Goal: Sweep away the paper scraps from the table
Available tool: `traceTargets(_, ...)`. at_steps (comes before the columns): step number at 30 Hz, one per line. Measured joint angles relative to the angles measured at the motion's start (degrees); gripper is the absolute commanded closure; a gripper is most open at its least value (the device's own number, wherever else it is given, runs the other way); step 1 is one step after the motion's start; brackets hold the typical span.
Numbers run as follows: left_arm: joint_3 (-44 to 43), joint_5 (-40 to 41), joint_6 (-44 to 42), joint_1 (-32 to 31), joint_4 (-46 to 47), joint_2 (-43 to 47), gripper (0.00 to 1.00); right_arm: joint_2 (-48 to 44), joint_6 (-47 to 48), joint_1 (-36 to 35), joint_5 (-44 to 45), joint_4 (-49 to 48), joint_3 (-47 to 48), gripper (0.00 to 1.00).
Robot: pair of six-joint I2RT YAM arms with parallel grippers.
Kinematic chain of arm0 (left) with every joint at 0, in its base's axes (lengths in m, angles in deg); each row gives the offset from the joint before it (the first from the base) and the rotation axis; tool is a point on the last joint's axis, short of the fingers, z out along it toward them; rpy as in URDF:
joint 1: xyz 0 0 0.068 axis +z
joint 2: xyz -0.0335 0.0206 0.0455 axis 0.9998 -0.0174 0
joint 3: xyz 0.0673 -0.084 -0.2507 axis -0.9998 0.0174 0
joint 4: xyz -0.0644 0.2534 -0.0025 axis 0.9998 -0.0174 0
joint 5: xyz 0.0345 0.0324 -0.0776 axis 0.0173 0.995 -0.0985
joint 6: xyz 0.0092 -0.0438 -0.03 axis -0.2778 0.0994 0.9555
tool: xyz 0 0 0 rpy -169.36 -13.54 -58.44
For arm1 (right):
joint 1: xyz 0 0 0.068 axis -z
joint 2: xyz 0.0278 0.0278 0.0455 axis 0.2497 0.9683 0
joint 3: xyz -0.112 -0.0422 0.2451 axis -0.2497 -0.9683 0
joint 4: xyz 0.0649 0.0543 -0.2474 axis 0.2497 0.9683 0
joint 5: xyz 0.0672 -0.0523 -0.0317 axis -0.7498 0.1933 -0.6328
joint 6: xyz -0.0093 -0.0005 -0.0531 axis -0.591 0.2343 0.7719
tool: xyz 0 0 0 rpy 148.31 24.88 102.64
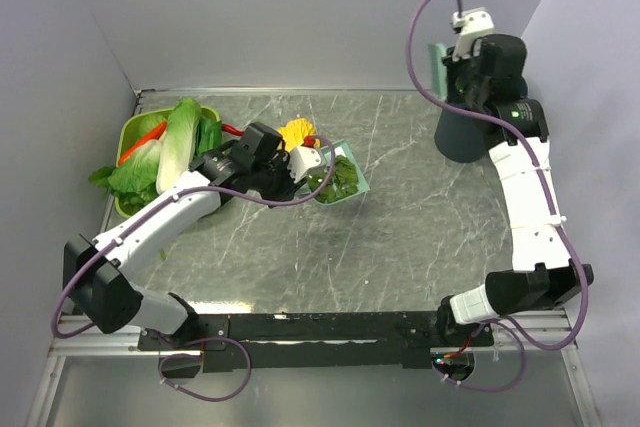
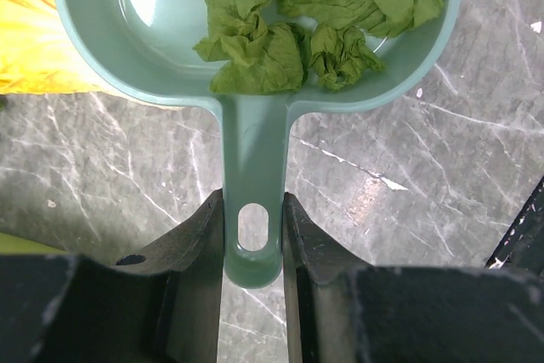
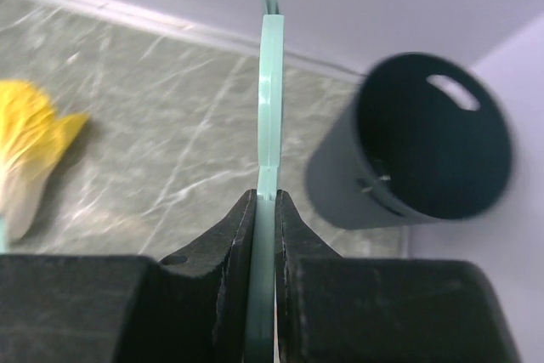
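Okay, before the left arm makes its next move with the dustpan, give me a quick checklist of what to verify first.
1. Left jaws shut on the dustpan handle: ok.
2. Paper scraps inside the pan: ok.
3. Pan level enough to carry: cannot tell.
4. Dark bin upright, mouth open: ok.
5. Right jaws shut on the teal tool beside the bin: ok.
6. Table free of stray scraps: cannot tell.
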Motion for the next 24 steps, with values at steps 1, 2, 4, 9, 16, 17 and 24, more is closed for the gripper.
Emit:
traceTargets(1, 0.00, -0.07, 0.00, 0.07, 0.02, -0.31, 0.99, -0.28, -0.02, 1.01, 0.52, -1.11, -0.22, 1.00)
traceTargets(2, 0.02, -0.07, -0.02, 0.22, 0.04, -0.68, 0.99, -0.44, -0.07, 2.10, 1.03, -2.54, -0.63, 1.00)
traceTargets(4, 0.31, -0.11, -0.04, 0.39, 0.17, -1.36, 0.99, -0.66, -0.11, 4.04, 1.79, -5.03, -1.75, 1.00)
traceTargets(9, 1.11, -0.39, 0.22, 0.76, 0.07, -3.10, 0.99, -0.76, -0.39, 9.64, 2.23, -10.73, -6.40, 1.00)
traceTargets(16, 1.05, -1.36, 0.13, 0.76, -0.22, -5.49, 0.99, -0.74, -0.55, 16.94, 0.52, -18.91, -11.96, 1.00)
traceTargets(17, 1.05, -1.57, 0.11, 0.76, -0.28, -5.73, 0.99, -0.72, -0.63, 17.70, -0.13, -19.87, -12.66, 1.00)
traceTargets(24, -0.13, -1.95, -0.50, 0.76, -1.42, -6.75, 0.99, 0.48, -0.96, 20.94, -3.30, -23.96, -14.19, 1.00)
